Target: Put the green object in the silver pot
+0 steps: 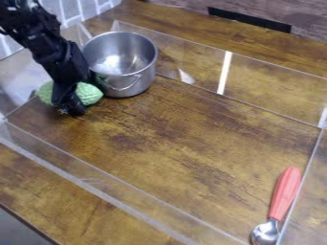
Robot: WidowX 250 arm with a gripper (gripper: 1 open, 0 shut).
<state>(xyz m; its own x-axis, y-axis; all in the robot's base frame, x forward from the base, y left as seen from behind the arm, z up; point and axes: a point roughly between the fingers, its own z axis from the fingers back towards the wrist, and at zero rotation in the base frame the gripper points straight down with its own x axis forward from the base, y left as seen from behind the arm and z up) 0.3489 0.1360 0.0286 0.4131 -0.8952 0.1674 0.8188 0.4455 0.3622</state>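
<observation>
Green object within the jaws, beside the silver pot.
Whether they grip it is unclear; bare worktop spreads toward the spoon near the clear edging.

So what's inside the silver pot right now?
The camera sees into the silver pot partway: bare shiny metal, no green object, which lies beside it at the jaws. The near wall hides part of the bottom.

We see a metal spoon with a red handle lying on the wooden table, inside a clear-walled enclosure.
</observation>
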